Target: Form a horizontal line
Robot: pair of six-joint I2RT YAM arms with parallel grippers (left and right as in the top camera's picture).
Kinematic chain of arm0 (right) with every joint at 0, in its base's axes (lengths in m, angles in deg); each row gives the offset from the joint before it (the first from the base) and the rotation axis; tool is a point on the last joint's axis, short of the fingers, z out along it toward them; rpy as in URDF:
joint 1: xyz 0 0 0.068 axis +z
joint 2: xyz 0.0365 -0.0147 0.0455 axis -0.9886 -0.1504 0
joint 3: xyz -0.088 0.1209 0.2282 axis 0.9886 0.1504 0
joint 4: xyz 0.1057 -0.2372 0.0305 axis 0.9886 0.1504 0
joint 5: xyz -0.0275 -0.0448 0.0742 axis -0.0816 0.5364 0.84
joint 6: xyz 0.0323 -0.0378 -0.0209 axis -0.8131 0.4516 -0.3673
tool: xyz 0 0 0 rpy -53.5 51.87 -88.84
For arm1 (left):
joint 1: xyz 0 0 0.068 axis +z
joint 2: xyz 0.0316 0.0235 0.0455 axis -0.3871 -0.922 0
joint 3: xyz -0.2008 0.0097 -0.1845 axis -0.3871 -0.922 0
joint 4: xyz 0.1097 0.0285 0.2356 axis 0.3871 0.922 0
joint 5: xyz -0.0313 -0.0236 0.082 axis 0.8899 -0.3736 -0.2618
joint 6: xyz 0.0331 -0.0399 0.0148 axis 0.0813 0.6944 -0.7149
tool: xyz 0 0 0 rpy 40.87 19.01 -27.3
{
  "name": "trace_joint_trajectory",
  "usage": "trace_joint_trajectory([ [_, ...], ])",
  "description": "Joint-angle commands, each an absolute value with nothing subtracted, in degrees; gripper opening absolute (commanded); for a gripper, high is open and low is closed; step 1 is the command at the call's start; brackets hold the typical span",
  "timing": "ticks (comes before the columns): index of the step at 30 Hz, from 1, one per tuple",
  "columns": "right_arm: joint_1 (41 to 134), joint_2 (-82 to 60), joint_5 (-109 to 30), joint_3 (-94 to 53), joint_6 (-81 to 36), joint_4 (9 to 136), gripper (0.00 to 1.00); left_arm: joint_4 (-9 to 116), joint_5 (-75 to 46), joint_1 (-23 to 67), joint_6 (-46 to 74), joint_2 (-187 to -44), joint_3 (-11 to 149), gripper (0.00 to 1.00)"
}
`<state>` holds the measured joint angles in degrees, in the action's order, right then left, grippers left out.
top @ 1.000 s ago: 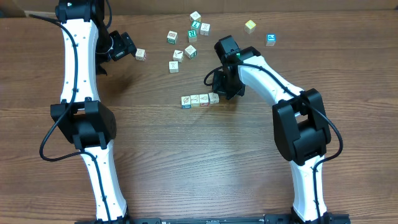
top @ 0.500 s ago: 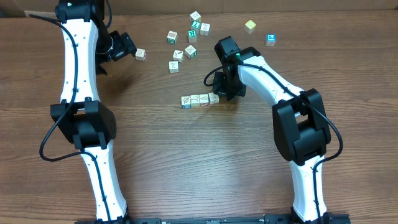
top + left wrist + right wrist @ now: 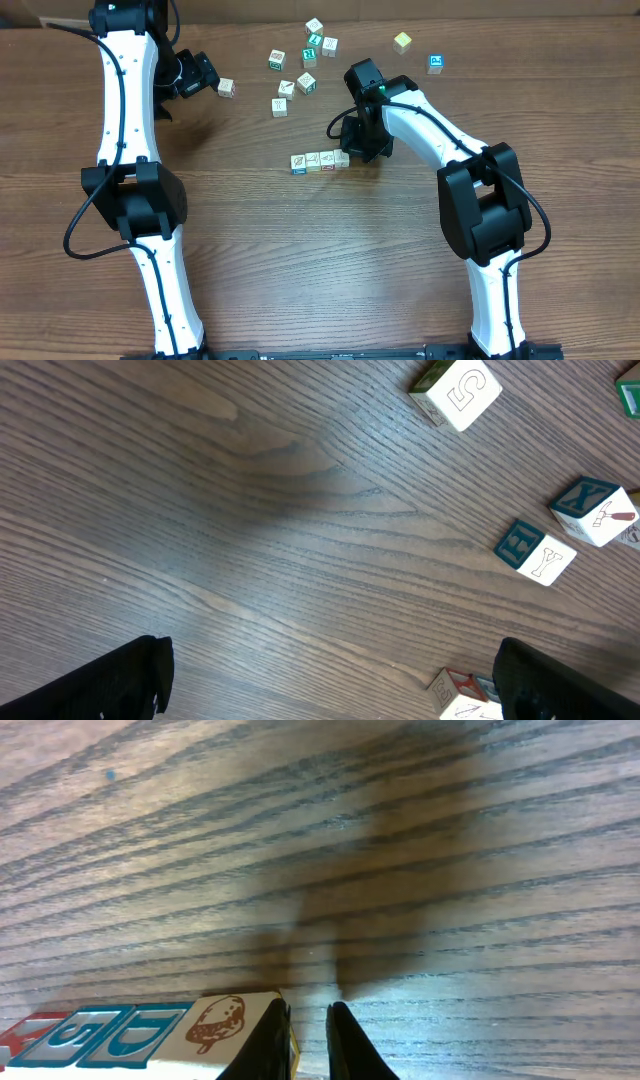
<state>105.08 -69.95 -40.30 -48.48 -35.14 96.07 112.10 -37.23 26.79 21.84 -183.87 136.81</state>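
Wooden horizontal line [image 3: 320, 160] has the closed right pincer [image 3: 305, 1038] against its end; left pincer [image 3: 207, 82] gapes wide.

Left gripper [image 3: 340, 685] spread wide, right gripper [image 3: 307, 1040] angled down, jaws nearly closed

Four cubes make the horizontal line [image 3: 320, 160], eleven loose cubes [image 3: 279, 106] (as best I count), two arms [image 3: 125, 100].

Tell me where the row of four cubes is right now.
In the overhead view the row of cubes lies near the middle, below the scattered loose cubes, its right end beside the right gripper.
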Motion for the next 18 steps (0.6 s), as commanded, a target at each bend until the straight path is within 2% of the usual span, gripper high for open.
trace_joint_trajectory([
  [1, 105.36, -69.01, -40.49, -48.21, -35.36, 95.94, 0.12, 112.05, -36.81, 26.83, 21.41, -183.19, 137.93, 1.0],
  [6, 105.34, -69.01, -47.82, -48.21, -35.34, 95.46, 0.11, 112.05, -36.81, 26.83, 21.41, -183.19, 137.95, 1.0],
  [9, 105.34, -69.01, -52.51, -48.21, -35.34, 93.69, 0.05, 112.05, -36.81, 26.83, 21.41, -183.19, 137.95, 0.99],
  [18, 105.41, -69.01, -50.48, -48.21, -30.36, 83.18, 0.04, 112.05, -36.81, 26.83, 21.43, -183.19, 137.95, 1.0],
])
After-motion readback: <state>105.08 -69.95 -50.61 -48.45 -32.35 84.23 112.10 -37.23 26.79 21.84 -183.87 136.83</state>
